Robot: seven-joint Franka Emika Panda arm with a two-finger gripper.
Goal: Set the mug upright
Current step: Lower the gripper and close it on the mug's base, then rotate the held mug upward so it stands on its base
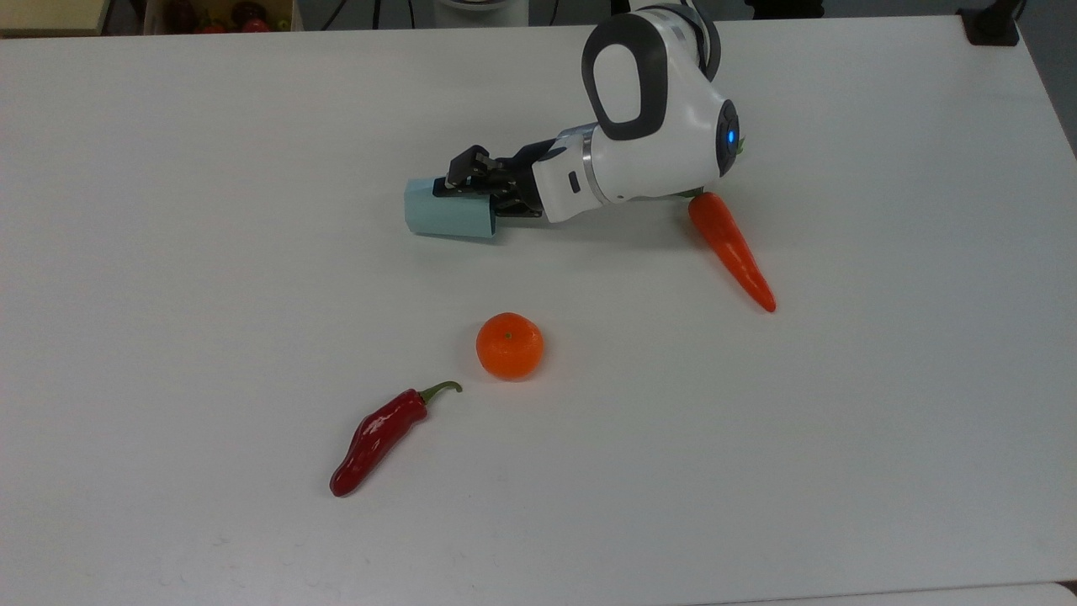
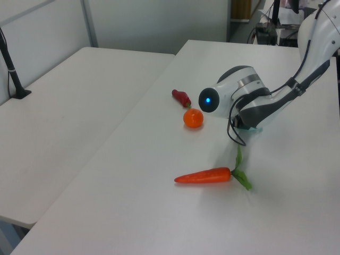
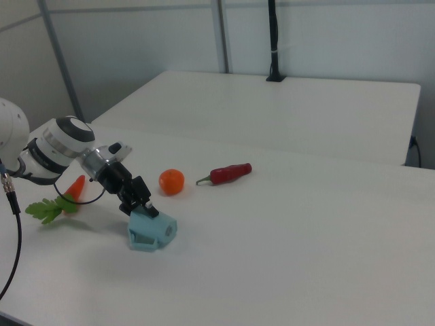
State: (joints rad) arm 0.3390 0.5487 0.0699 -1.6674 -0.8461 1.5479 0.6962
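Note:
The pale blue faceted mug (image 1: 446, 217) lies on its side on the white table (image 1: 252, 126), wide rim toward the top view's right and narrow base toward the top view's left. My gripper (image 1: 461, 187) reaches in low from the top view's right and rests over the mug's rim end, its black tip on the upper wall. In the right view the gripper (image 3: 145, 209) slants down onto the top of the mug (image 3: 153, 232), whose opening faces the arm. In the left view the white arm (image 2: 244, 101) covers nearly all of the mug.
An orange (image 1: 509, 345) sits in front of the mug, with a red chilli (image 1: 379, 438) beyond it toward the top view's lower left. A carrot (image 1: 732, 251) lies beside the arm's wrist, its leaves hidden under it. Another white table (image 3: 285, 109) stands alongside.

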